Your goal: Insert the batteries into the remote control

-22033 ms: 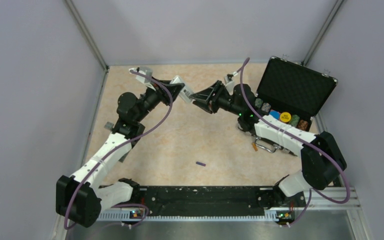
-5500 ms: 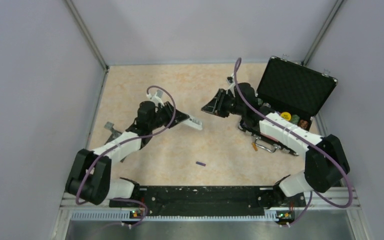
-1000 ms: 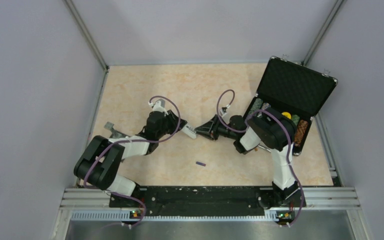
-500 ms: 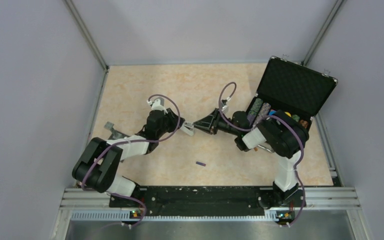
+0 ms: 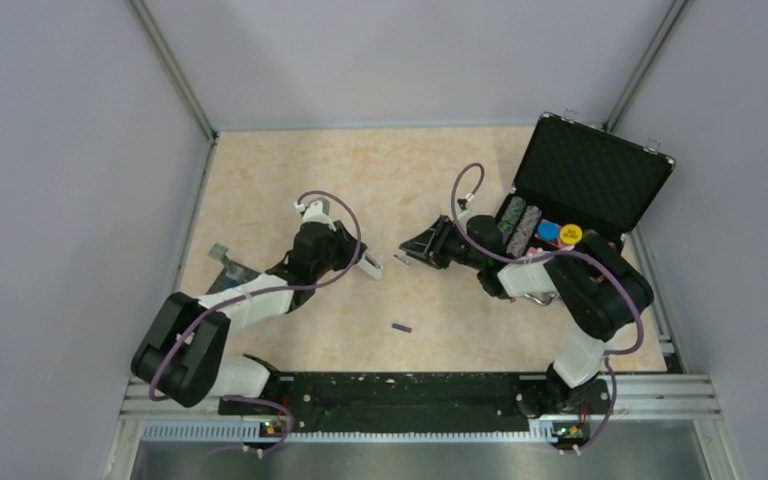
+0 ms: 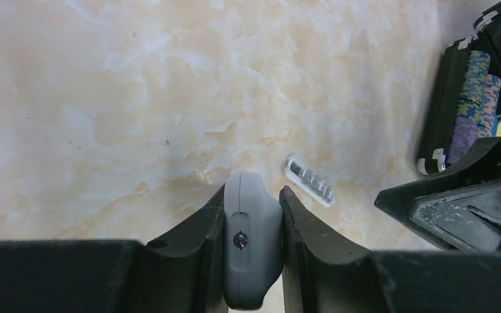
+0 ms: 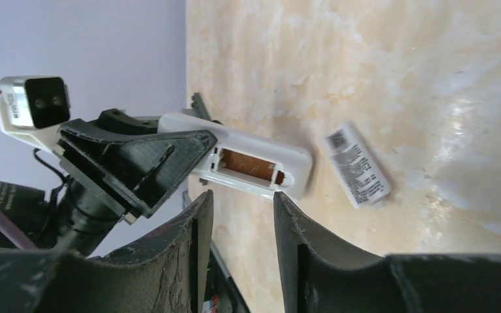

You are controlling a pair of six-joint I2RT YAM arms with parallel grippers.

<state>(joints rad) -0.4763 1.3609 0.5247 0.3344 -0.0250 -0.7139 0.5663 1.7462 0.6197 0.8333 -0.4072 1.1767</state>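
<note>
The white remote control (image 7: 254, 163) is held at one end by my left gripper (image 7: 137, 163), battery bay open and showing brown inside. In the left wrist view my left gripper (image 6: 252, 195) is shut on the remote's end (image 6: 251, 241). A small white labelled cover (image 7: 357, 167) is falling toward the table just beyond the remote, also in the left wrist view (image 6: 309, 189) and the top view (image 5: 402, 260). My right gripper (image 7: 242, 195) is open and empty, a short way from the remote's free end (image 5: 370, 265). One dark purple battery (image 5: 401, 327) lies on the table nearer the arm bases.
An open black case (image 5: 585, 180) with striped poker-chip stacks (image 5: 520, 222) stands at the right, close behind my right arm. A grey flat piece (image 5: 220, 253) lies by the left wall. Walls close in the table on three sides.
My right gripper has drawn back to the right, away from the remote's end. The small white cover is now falling toward the table between the two grippers.
</note>
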